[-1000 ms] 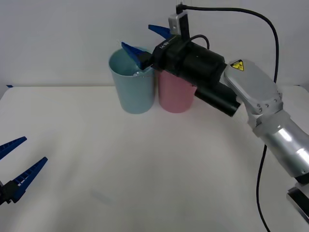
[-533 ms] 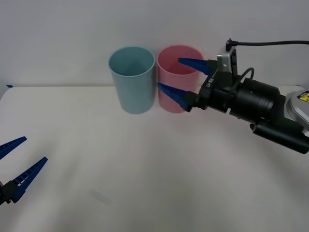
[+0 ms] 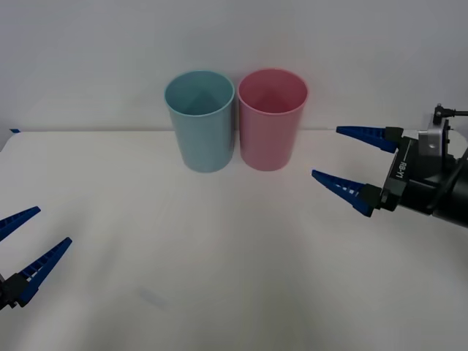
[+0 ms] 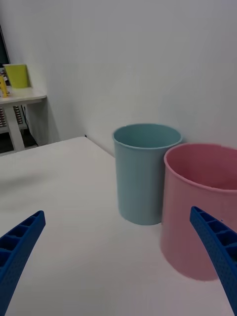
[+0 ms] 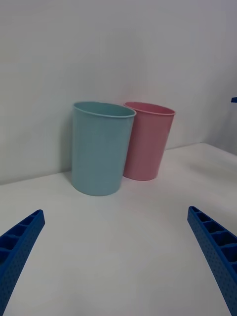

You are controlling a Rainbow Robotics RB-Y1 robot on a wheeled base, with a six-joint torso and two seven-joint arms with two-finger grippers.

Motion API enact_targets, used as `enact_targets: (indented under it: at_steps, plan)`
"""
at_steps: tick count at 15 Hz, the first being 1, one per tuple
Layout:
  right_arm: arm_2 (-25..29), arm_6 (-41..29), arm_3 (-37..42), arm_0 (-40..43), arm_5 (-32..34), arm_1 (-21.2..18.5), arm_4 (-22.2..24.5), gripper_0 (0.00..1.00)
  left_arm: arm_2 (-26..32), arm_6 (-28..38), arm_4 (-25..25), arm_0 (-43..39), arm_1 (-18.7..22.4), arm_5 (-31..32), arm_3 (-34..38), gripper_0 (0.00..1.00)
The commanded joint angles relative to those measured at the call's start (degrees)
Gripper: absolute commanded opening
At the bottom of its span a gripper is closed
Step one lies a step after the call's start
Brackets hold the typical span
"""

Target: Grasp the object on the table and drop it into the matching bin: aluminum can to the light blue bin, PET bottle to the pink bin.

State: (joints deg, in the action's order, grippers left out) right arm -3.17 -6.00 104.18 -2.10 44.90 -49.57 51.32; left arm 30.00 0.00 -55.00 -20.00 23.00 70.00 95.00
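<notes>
The left hand hangs low at the near left corner of the white bench, fingers spread and holding nothing; farther in, the right hand hovers above the bench's right side, fingers likewise spread and empty; at the far edge the light blue bin and the pink bin stand upright, touching; the can cannot be made out.

Blue ribbed fingers on a black wrist housing.
</notes>
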Motion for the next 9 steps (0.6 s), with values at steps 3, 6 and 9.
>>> enact_targets:
  at_steps: [3, 6, 9]
  plan:
    - [9.7, 6.2, 0.0, 11.6, 4.2, 0.0, 0.1, 1.00, 0.0, 0.0, 0.0, 0.0, 0.0, 0.0, 0.0, 1.00]
    - [15.9, 5.8, 0.0, 17.8, 7.7, 1.2, 0.2, 1.00, 0.0, 0.0, 0.0, 0.0, 0.0, 0.0, 0.0, 1.00]
    - [20.5, 5.4, -0.1, 22.5, 9.0, 3.2, 0.3, 1.00, 0.0, 0.0, 0.0, 0.0, 0.0, 0.0, 0.0, 1.00]
